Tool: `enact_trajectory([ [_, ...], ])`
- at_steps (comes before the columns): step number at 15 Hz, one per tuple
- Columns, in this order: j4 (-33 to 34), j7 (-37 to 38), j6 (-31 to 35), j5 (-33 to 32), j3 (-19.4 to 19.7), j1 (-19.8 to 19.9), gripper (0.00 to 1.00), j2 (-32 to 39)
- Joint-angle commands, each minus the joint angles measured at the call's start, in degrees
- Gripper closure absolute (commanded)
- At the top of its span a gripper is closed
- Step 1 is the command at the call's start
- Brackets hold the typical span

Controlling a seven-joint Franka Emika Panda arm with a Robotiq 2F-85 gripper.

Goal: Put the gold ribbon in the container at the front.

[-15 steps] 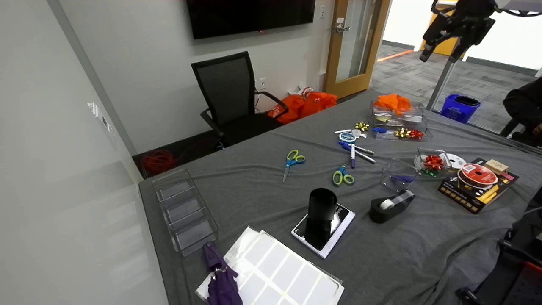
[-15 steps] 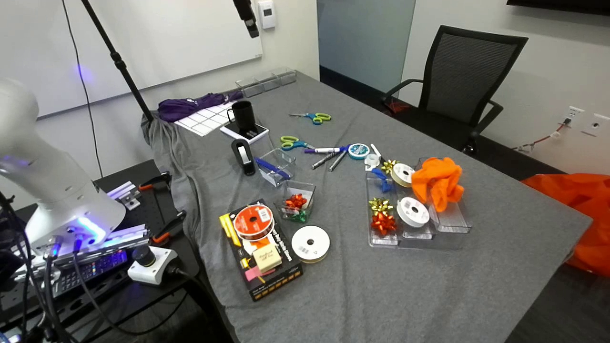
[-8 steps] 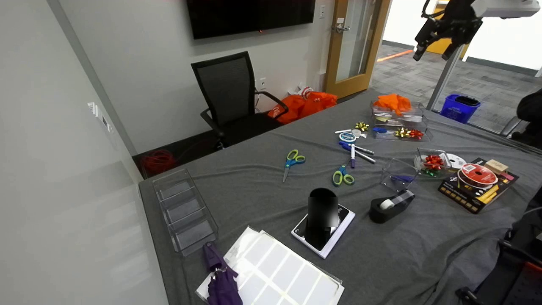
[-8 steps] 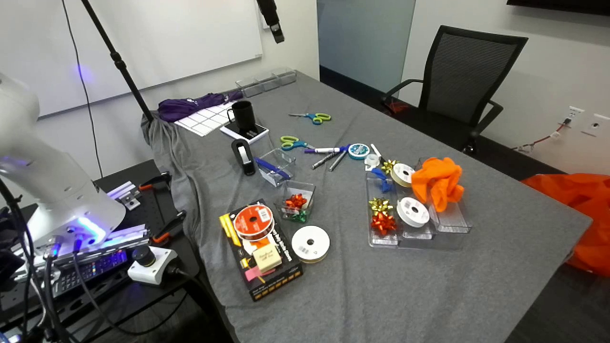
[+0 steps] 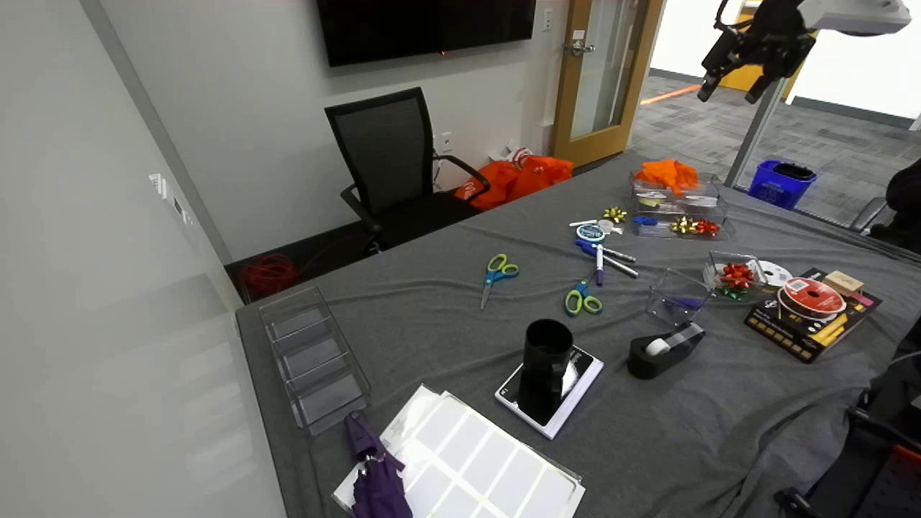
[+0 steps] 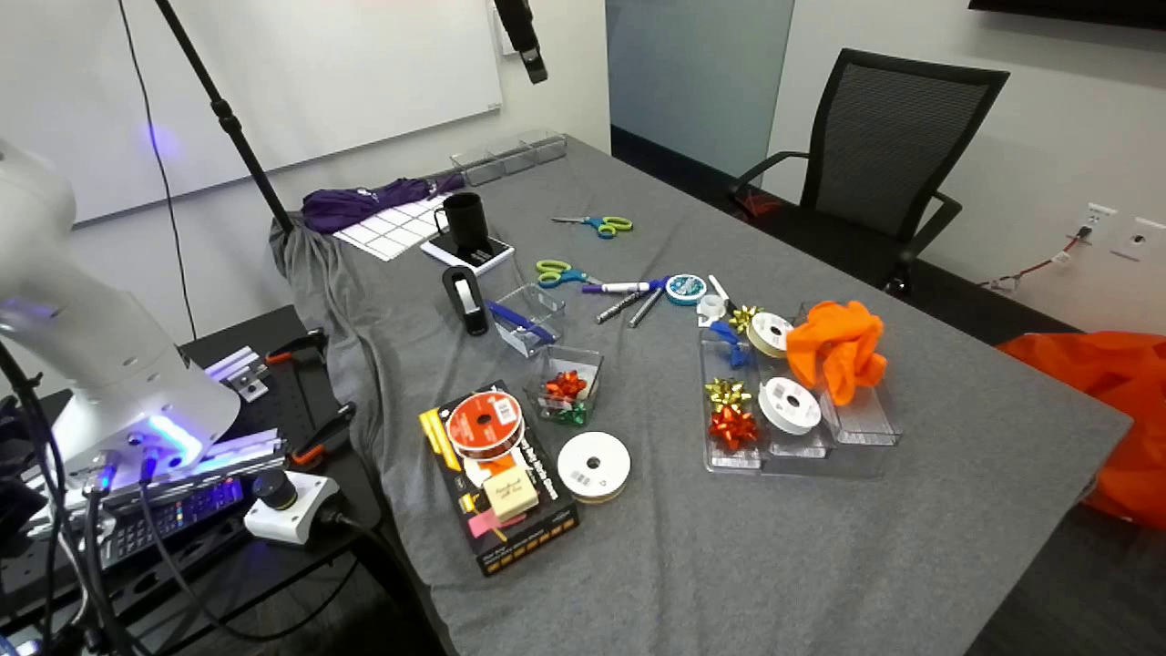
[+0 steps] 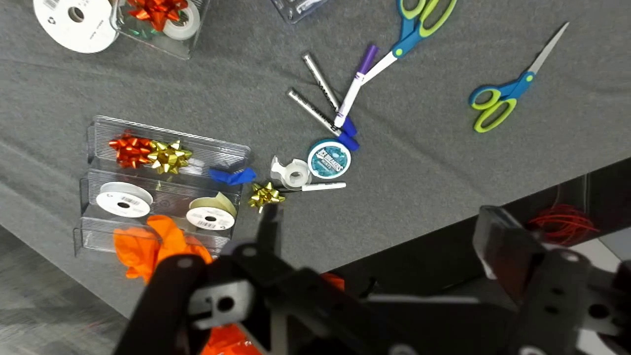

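Observation:
A loose gold bow (image 7: 266, 195) lies on the grey cloth beside the clear tiered organizer (image 7: 217, 152). A second gold bow (image 7: 170, 157) sits inside that organizer, against a red bow. A white spool (image 7: 211, 217) with gold-toned ribbon is in it too. Which of these is the gold ribbon, I cannot tell. A small clear box (image 6: 590, 366) holds a red and a green bow; another clear box (image 6: 547, 305) has a blue pen in it. Which container counts as front is unclear. High above the table, my gripper (image 7: 382, 214) stands open and holds nothing, also seen in an exterior view (image 5: 728, 98).
Orange cloth (image 6: 838, 351) drapes over the organizer. Markers (image 7: 323, 116), a mint tin (image 7: 329, 159), two scissors (image 7: 503, 98) and a tape dispenser (image 5: 665, 349) lie around mid-table. A black mug (image 5: 547, 352) stands on a notebook. A box (image 6: 510, 528) carries a red spool (image 6: 485, 422).
My open gripper has shifted sideways above the table, leftward in one exterior picture and rightward and slightly down in another. Most of that came early. The objects on the table have stayed put.

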State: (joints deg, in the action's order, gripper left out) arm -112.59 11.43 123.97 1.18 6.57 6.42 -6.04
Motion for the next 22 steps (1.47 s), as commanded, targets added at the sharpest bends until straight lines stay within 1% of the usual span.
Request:
enact_trajectory([
  [1, 0.48, -3.4, 6.32, 3.39, 1.42, 0.82, 0.0, 4.28],
  [4, 2.01, -3.67, 11.24, 4.9, 2.42, 1.4, 0.0, 9.4],
  [8, 3.78, -1.46, 18.28, 1.89, 3.41, 2.06, 0.0, 16.47],
  [11, 6.9, -0.77, 22.43, -1.2, 4.92, 2.64, 0.0, 21.99],
  [13, 9.62, -0.65, 23.25, -2.06, 5.94, 3.18, 0.0, 25.45],
  [16, 13.32, -2.88, 23.89, -0.94, 6.26, 4.91, 0.0, 29.79],
  [17, 9.98, -1.33, 22.94, -1.15, 6.18, 3.88, 0.0, 26.59],
  [19, 10.77, -1.39, 22.99, -1.11, 6.26, 4.22, 0.0, 27.73],
  [22, 10.77, -1.33, 22.98, -1.12, 6.16, 3.98, 0.0, 27.41],
])
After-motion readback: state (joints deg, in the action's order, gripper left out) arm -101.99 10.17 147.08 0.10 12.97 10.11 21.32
